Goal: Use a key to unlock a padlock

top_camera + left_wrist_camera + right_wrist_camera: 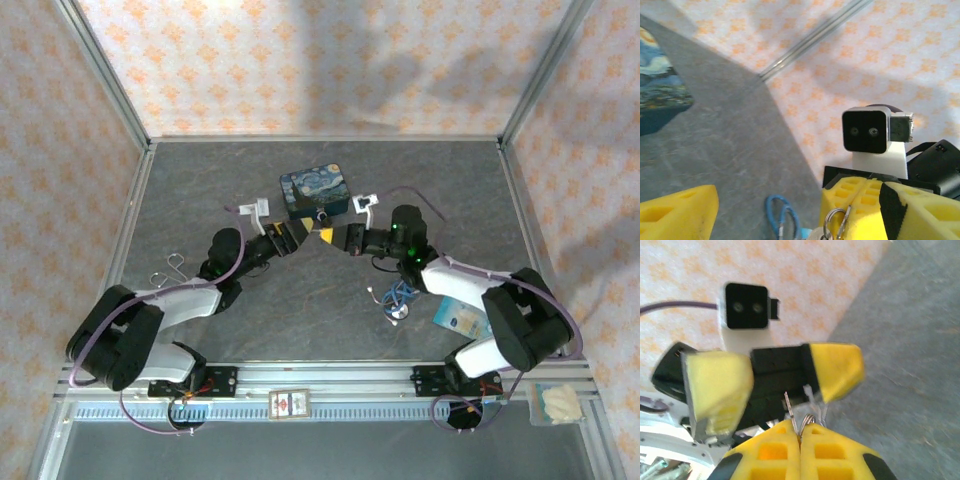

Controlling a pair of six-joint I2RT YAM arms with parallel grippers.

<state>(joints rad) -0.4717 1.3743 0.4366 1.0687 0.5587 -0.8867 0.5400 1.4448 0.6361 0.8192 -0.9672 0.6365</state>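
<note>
behind the grey mottled table stand orange-patterned walls.

Slim pale metal key, level, pinched in the closed right gripper.

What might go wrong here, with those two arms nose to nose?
1. The right jaws are shut on the key and its ring, with little metal sticking out; a nudge might twist it or let it drop.
2. The left jaws stand open, facing them closely, so the yellow pads might collide.
3. The painted box sits just beyond both arms; a push forward might shove it.
</note>
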